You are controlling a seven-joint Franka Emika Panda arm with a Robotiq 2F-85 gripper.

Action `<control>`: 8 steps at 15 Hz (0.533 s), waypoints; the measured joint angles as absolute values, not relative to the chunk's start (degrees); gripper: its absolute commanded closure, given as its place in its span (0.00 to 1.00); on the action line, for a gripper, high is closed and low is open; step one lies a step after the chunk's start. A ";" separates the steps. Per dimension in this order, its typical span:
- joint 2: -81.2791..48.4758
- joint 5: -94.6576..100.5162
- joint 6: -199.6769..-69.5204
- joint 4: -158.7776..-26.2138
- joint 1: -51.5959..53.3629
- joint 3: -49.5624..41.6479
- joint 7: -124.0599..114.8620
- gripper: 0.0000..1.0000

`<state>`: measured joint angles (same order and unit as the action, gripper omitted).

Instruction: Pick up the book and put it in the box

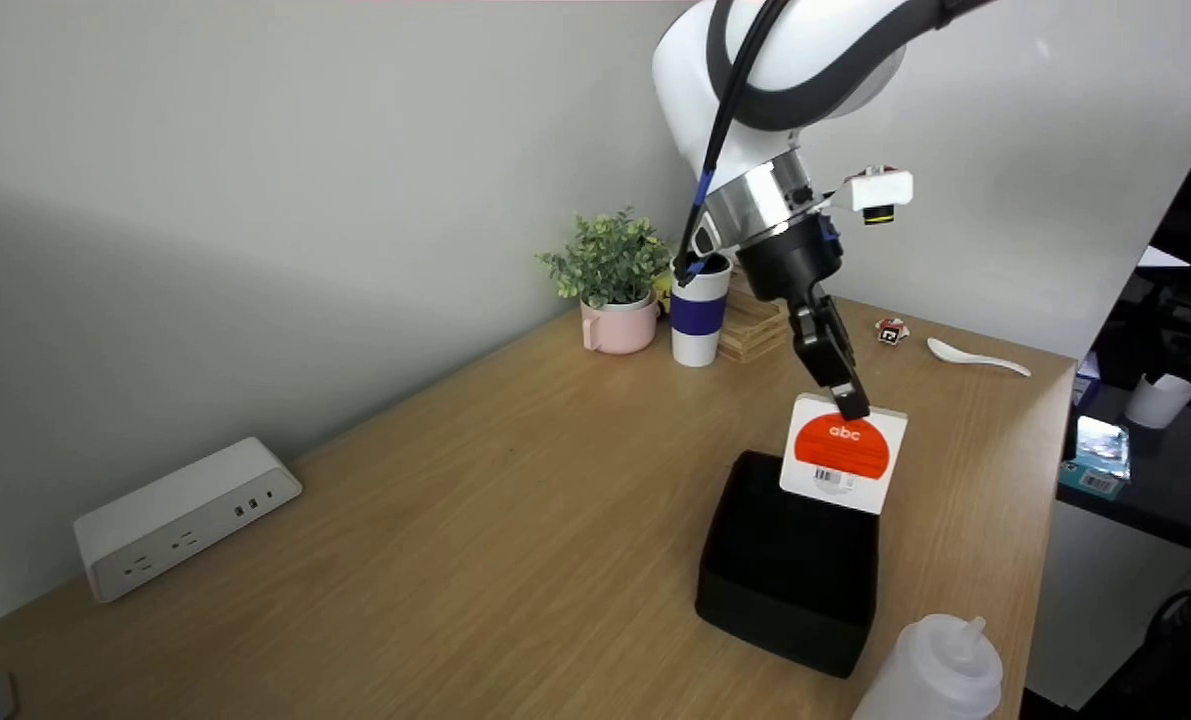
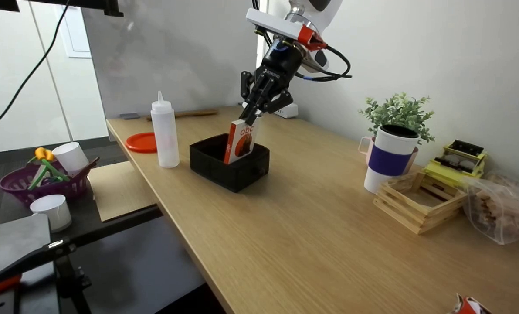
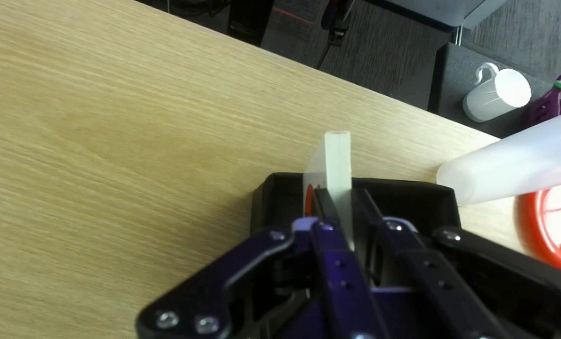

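Book (image 1: 840,455) beneath end effector (image 3: 342,195), top edge between fingertips (image 1: 851,402)

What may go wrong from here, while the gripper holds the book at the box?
The gripper holds the book near its upper edge, so it may tip when released. In the wrist view, one end overlaps the rim of the box and might catch. The squeeze bottle stands nearby and could be knocked.

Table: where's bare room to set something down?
Bare: table between power strip and box, and between box and crate. Crowded: plant, cup, crate and bag bunched by the wall; bottle and plate near the box, where the gripper holds the book.
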<state>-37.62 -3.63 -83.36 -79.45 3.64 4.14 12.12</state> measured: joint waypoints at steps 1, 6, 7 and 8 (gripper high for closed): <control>-38.07 -3.63 -83.17 -78.83 3.64 4.14 12.30 0.96; -40.73 -3.61 -83.15 -76.18 3.64 4.14 12.68 0.97; -40.94 -3.61 -83.06 -75.73 3.64 4.14 12.70 0.97; -41.15 -3.61 -83.12 -75.43 3.64 4.14 12.70 0.97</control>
